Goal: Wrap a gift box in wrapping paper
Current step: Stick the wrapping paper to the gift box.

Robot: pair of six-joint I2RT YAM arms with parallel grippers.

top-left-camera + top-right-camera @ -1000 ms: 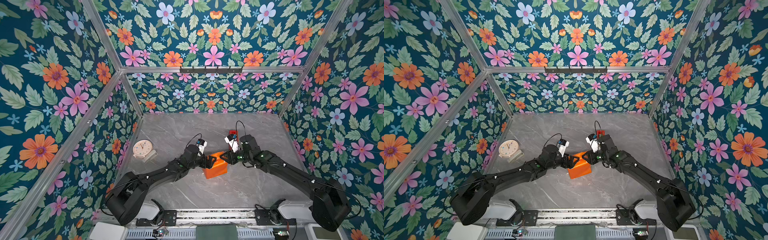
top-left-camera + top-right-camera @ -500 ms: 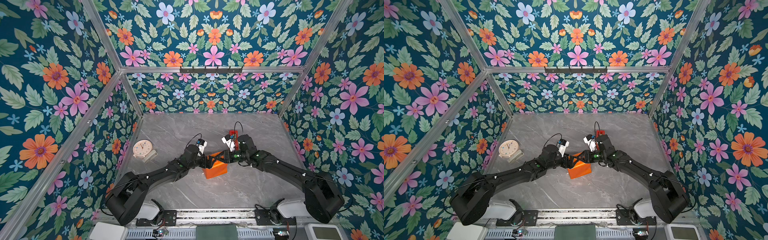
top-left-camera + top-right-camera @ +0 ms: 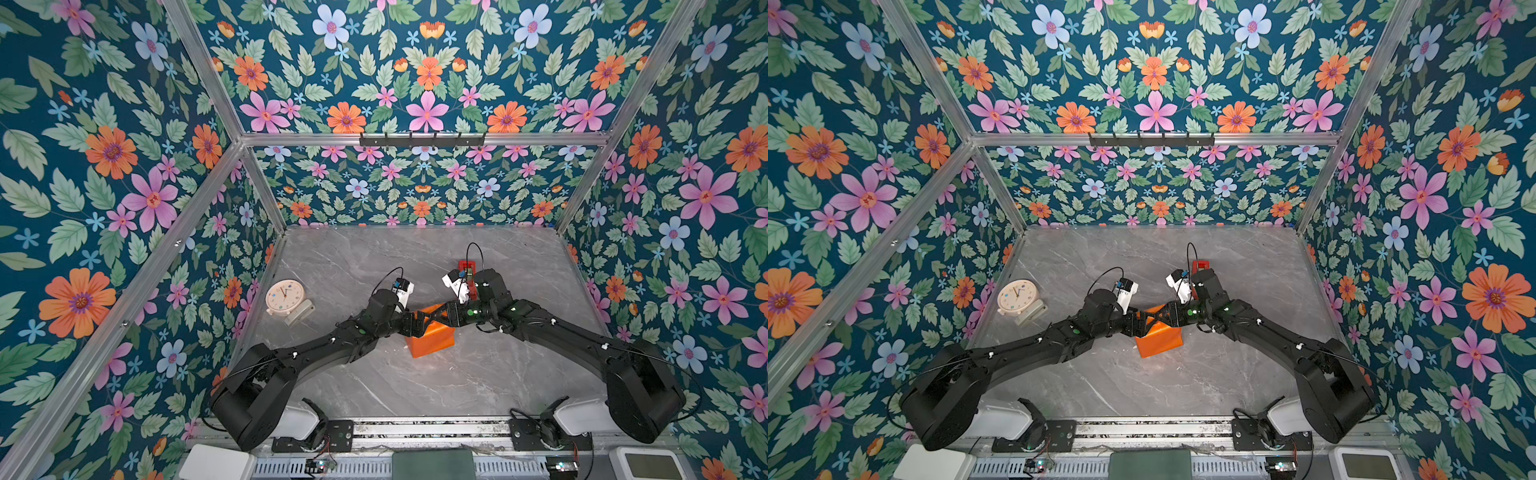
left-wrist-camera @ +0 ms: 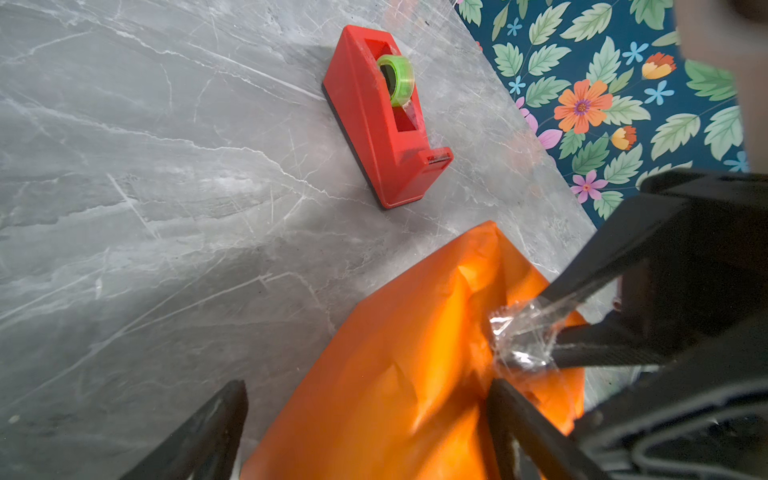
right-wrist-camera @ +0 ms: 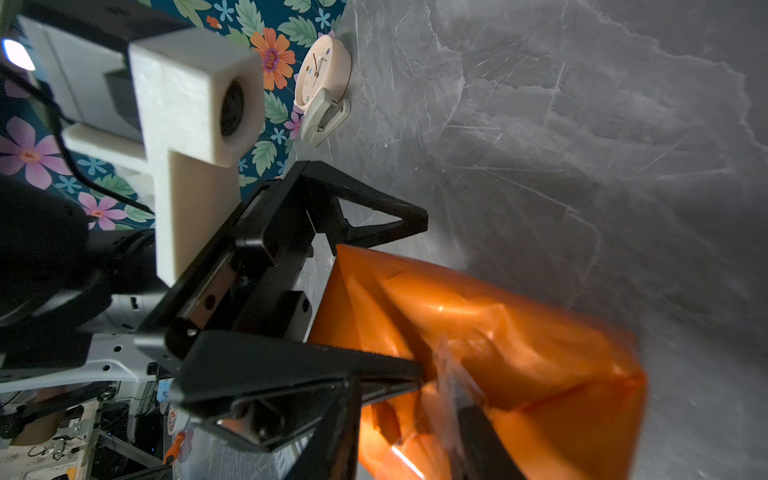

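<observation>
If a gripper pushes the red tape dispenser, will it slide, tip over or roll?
The red tape dispenser probably slides rather than tips: it sits low on a long flat base on the smooth table. Rolling seems unlikely, as its body is a flat-sided wedge. It looks like rigid plastic, so likely stiff.

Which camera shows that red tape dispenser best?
The left wrist view: the whole red tape dispenser lies unobstructed, green roll visible. In both top views only a small red part shows behind the right arm. The right wrist view misses it.
</observation>
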